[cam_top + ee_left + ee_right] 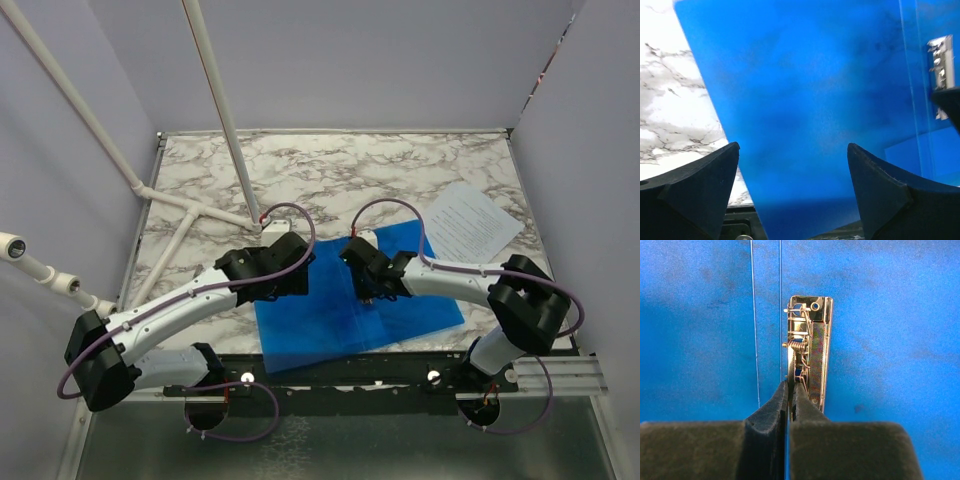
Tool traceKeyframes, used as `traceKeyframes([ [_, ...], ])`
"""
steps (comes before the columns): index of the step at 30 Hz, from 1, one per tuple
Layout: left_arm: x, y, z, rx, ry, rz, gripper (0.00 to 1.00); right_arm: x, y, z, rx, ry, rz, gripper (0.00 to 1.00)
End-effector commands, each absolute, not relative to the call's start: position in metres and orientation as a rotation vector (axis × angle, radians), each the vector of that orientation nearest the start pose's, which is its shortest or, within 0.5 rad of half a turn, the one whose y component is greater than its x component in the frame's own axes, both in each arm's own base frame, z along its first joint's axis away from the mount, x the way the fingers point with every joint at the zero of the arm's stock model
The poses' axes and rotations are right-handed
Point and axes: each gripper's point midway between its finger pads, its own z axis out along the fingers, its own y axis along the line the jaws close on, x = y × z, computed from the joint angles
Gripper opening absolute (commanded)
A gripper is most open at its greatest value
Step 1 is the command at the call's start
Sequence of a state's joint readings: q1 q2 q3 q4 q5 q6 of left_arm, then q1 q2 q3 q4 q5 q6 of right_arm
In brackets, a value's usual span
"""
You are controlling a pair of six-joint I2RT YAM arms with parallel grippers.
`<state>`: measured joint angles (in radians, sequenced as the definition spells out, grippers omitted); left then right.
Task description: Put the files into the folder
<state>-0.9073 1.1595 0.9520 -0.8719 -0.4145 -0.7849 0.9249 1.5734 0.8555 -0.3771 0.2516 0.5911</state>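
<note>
Your right gripper (pixel 789 388) has its two black fingers (pixel 765 415) pressed together. They pinch the thin upright lever of the shiny metal clip (pixel 810 355), which is fixed to the inside of the flat, bright blue, glossy plastic folder (pixel 700 330). The right arm comes in from the near right corner, bends at the elbow and runs leftward over the folder, wrist tipped down at the spine.

Your left gripper (pixel 792 147) is spread wide with nothing between its fingers (pixel 705 180). It is poised over the folder's left leaf, clear of the plastic. From its wrist camera the clip sits ahead and to the right. The left arm stretches diagonally from the near left corner.

The folder lies open directly beneath both grippers. The thin white paper sheet printed with small black text (pixel 473 220) lies flat on the table, outside the folder, beyond and to the right of your right gripper. Its nearest corner comes close to the folder's far right corner.

Under everything is a white marble-patterned table (pixel 350 165) with grey veins. White plastic pipes (pixel 225 110) cross beyond and to the left of your left gripper. Pale lilac-grey walls (pixel 600 150) close in three sides. Nearer to you than both grippers, a black rail (pixel 340 375) runs along the near edge.
</note>
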Motion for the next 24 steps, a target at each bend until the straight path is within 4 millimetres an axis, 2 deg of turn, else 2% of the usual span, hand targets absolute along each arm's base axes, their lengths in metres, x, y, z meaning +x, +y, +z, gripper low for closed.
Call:
traceKeyframes([
  [1, 0.176, -0.186, 0.093, 0.075, 2.615, -0.167, 0.9, 0.23, 0.268, 0.036, -0.31, 2.567, 0.207, 0.0],
  [4, 0.172, -0.192, 0.071, 0.102, 2.668, -0.155, 0.9, 0.237, 0.27, 0.038, -0.304, 2.556, 0.184, 0.0],
  [9, 0.176, -0.193, 0.052, 0.101, 2.68, -0.09, 0.9, 0.241, 0.276, 0.044, -0.318, 2.547, 0.196, 0.01],
  [12, 0.178, -0.194, 0.041, 0.093, 2.689, -0.07, 0.9, 0.241, 0.275, 0.049, -0.323, 2.536, 0.197, 0.15],
  [15, 0.179, -0.195, 0.033, 0.089, 2.697, -0.057, 0.9, 0.242, 0.271, 0.054, -0.317, 2.524, 0.184, 0.33],
  [17, 0.177, -0.193, 0.025, 0.086, 2.707, -0.044, 0.9, 0.243, 0.269, 0.06, -0.31, 2.512, 0.182, 0.38],
  [22, 0.172, -0.187, 0.009, 0.081, 2.732, -0.012, 0.89, 0.24, 0.264, 0.067, -0.299, 2.503, 0.189, 0.4],
  [24, 0.169, -0.183, 0.003, 0.075, 2.739, 0.007, 0.87, 0.236, 0.264, 0.066, -0.304, 2.514, 0.2, 0.37],
])
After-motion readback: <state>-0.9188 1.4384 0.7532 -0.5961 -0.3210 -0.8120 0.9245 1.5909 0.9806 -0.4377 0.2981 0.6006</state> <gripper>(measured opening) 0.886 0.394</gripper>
